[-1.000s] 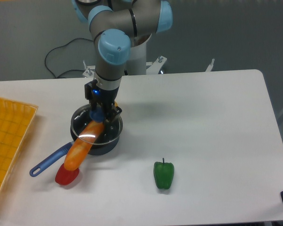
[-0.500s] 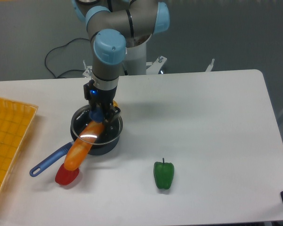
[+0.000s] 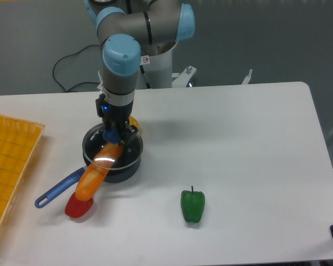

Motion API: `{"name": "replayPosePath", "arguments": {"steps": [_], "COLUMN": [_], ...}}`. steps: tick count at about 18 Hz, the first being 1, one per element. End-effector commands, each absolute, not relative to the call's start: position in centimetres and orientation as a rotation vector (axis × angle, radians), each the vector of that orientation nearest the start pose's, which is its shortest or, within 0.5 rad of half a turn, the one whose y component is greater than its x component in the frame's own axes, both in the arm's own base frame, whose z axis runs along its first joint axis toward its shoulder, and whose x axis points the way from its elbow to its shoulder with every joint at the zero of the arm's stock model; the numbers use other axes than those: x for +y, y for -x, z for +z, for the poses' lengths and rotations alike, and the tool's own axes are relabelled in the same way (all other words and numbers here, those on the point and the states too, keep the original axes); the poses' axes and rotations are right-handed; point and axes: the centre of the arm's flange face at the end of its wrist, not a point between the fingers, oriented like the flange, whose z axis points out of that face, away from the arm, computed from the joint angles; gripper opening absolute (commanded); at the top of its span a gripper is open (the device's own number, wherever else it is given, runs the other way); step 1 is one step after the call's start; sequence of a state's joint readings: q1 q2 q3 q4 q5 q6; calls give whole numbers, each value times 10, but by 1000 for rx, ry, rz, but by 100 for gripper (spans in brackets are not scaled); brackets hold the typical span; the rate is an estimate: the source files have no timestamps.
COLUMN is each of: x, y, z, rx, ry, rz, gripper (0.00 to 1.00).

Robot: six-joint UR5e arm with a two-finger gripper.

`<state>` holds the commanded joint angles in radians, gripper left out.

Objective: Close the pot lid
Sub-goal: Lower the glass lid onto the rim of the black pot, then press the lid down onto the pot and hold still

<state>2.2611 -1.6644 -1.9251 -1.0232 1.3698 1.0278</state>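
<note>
The dark pot (image 3: 126,168) stands on the white table left of centre, its long blue handle (image 3: 58,189) pointing to the front left. The glass pot lid (image 3: 130,148) lies over the pot's mouth, its rim catching the light. My gripper (image 3: 112,133) points straight down over the pot and is shut on the lid's small blue knob (image 3: 111,135). A long orange vegetable (image 3: 97,172) sticks out of the pot over its front-left rim, beneath the lid's edge. Whether the lid sits flat I cannot tell.
A red vegetable (image 3: 78,206) lies at the orange one's outer end. A green bell pepper (image 3: 193,205) lies in front to the right. An orange tray (image 3: 8,166) sits at the left edge. A small yellow thing (image 3: 134,122) shows behind the pot.
My arm has shifted slightly to the left over the pot, with the lid's knob still in the fingers. The pot and vegetables have not moved.
</note>
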Motion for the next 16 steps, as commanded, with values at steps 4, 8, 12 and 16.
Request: {"name": "replayPosePath", "arguments": {"steps": [4,8,12,16], "x": [488,488,486,485], "y": [195,191,184,182], "z": [330,326,318,316], "rx": [515,510,529,518], "ry": [2875,2878,2895,2896], "rz": [-79,-84,-76,-76], "gripper": [48,48,48,48]}}
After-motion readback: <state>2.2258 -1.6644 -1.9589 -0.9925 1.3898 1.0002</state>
